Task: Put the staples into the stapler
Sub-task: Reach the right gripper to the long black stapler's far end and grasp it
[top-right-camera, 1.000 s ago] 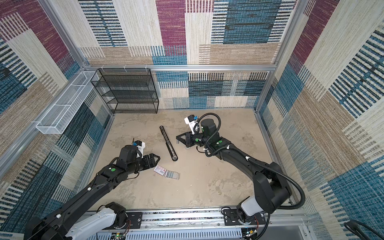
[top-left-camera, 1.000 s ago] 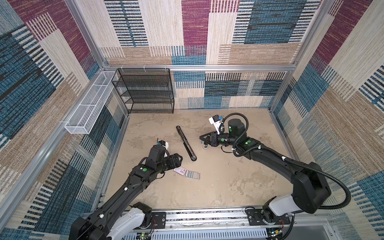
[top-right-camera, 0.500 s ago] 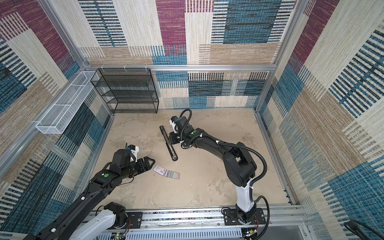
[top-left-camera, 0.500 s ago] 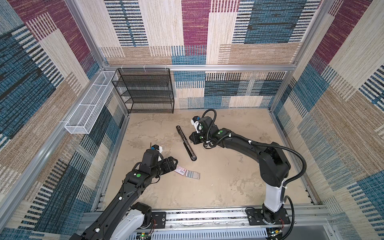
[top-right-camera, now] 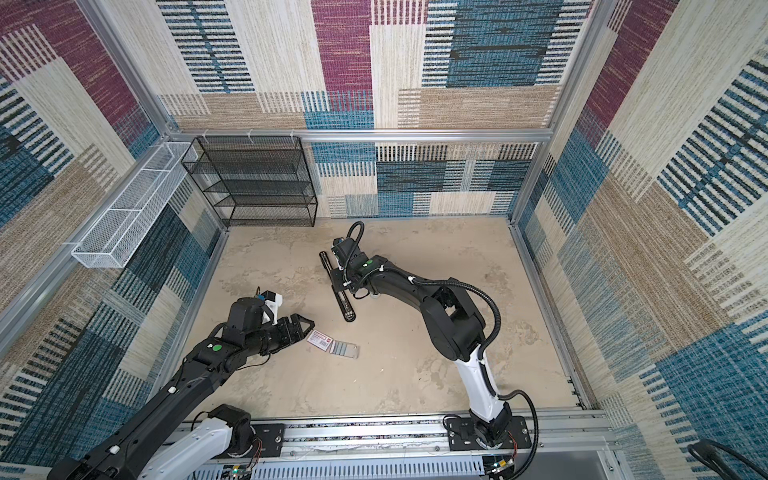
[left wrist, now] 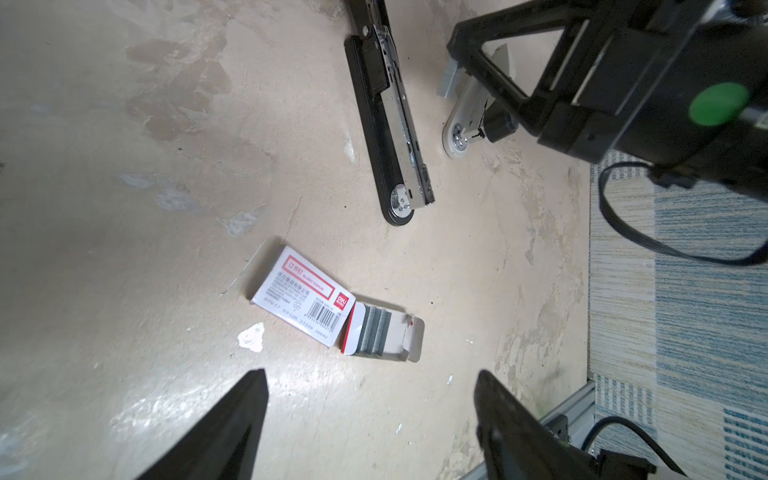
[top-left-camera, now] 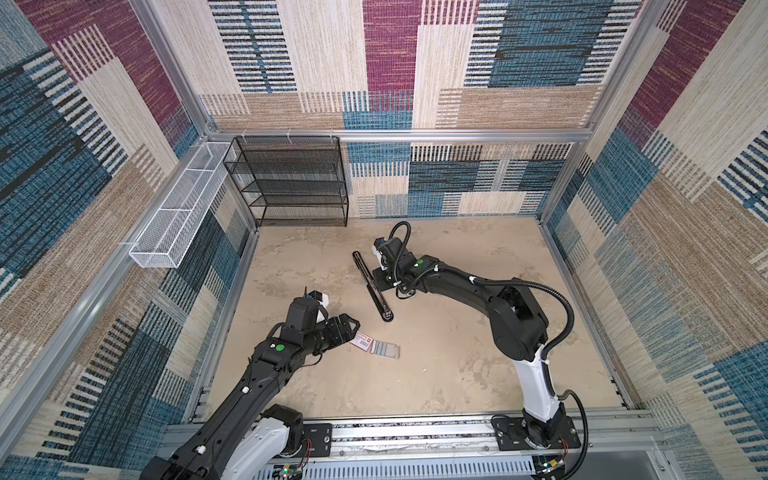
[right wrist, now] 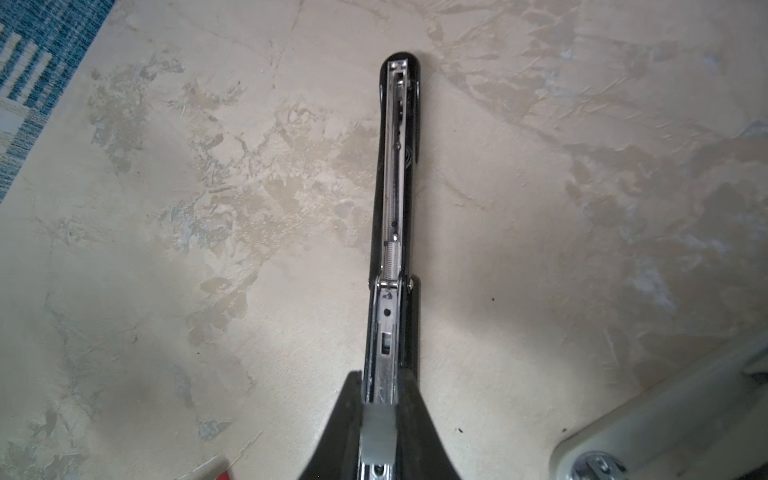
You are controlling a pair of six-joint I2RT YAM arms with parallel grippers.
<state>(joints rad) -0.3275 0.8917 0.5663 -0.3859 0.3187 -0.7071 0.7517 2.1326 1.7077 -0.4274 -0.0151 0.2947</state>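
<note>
- A beige table was seen from above in both top views.
- A black mesh rack was set against the far wall, and a white wire basket was hung on the left wall.
- The left gripper was held wide open and empty, pointed at the box and just short of it.
- The right gripper was closed on a short grey strip above the stapler.
- The stapler was laid unfolded flat at mid-table, with its metal rail turned upward.
- The white, red-labelled box was laid near the stapler's near end, apart from it.
- The staples were lined in rows in a tray standing partly out of the box.
- The strip was held over the rail; whether the two touched could not be told.
</note>
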